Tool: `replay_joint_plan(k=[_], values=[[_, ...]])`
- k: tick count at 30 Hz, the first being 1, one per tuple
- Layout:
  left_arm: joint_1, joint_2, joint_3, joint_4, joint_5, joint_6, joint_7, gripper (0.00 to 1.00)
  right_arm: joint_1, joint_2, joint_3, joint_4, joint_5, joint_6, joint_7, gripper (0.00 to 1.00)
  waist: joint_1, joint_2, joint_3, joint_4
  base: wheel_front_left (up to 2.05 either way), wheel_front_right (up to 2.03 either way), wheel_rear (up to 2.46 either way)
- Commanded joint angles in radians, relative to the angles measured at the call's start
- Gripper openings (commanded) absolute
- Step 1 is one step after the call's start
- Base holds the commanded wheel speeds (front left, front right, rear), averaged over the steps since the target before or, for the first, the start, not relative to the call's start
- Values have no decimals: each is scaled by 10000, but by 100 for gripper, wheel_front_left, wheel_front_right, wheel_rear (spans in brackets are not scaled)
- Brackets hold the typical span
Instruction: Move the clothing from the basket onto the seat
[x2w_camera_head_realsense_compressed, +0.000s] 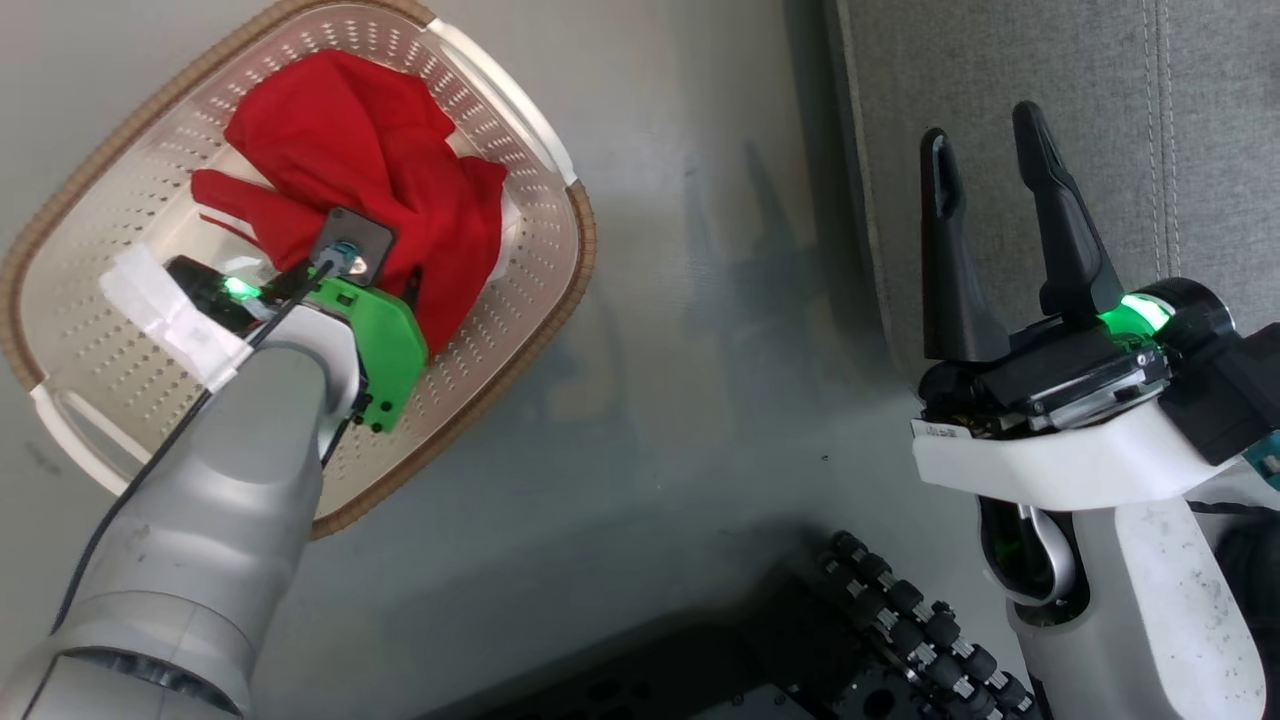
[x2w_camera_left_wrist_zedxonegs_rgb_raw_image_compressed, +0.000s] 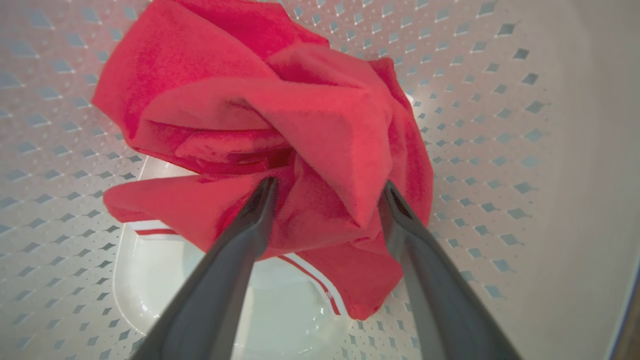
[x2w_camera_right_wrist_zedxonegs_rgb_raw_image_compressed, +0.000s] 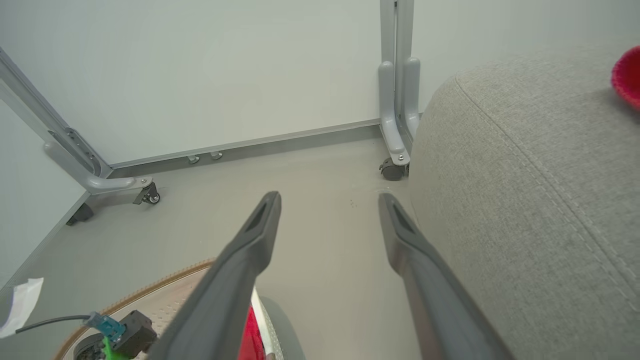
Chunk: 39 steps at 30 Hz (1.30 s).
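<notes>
One crumpled heap of red clothing (x2w_camera_head_realsense_compressed: 370, 170) lies in the basket (x2w_camera_head_realsense_compressed: 588, 240), which stands on the floor (x2w_camera_head_realsense_compressed: 700, 380) well apart from the seat (x2w_camera_head_realsense_compressed: 1000, 60). Whether the heap is one garment or two I cannot tell. A white-striped hem (x2w_camera_left_wrist_zedxonegs_rgb_raw_image_compressed: 310, 272) trails flat onto the basket's pale bottom.

The cloth looks light, soft and limp. It is neither fragile nor slippery, but it will likely sag and trail once lifted, so a pinch on a single thin layer may leave the rest dragging over the rim. The best hold seems to be the thick raised fold in the middle of the heap, not the flat hem.

The left arm reaches steeply down into the basket, its wrist above the heap. The left end effector (x2w_camera_left_wrist_zedxonegs_rgb_raw_image_compressed: 329, 184) is spread wide, with one finger on each side of that raised fold and the tips at the cloth. It has hold of nothing so far.

The right end effector (x2w_camera_head_realsense_compressed: 985, 125) hangs just beside the seat's front edge with its fingers wide apart and empty. In the right wrist view a small patch of red (x2w_camera_right_wrist_zedxonegs_rgb_raw_image_compressed: 627, 75) shows on top of the seat; too little of it is visible to say what it is.
</notes>
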Motion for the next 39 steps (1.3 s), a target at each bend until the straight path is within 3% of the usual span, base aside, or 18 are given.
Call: replay_joint_plan(k=[1,16,22,23,25,32,39], values=[[-240,170,15,116,19,69,67,100,-144,14,65,26,105,-2,-80,100,-2,0,403,-415,0,0,0],[-898,1116,-273,733,122,553,1355,100,-329,12,608,27,915,-2,-80,100,-2,0,1143,-1294,0,0,0],[-865,1120,-313,788,5,635,1881,100,-223,14,590,33,983,-2,-81,100,-2,0,1189,-1323,0,0,0],[-856,1100,-305,803,-49,622,2019,95,-204,14,575,26,997,-2,-81,100,-2,0,1194,-1320,0,0,0],[-866,1104,-346,802,-1,654,2062,0,-184,14,554,14,979,-2,-81,100,-2,0,1199,-1318,0,0,0],[-960,1187,-468,808,33,837,1738,0,-217,12,465,-16,866,-2,-82,100,-2,0,1191,-1297,0,0,0],[-709,971,-476,616,-134,904,568,0,-372,12,274,67,576,-2,-82,100,-2,0,817,-991,0,0,0]])
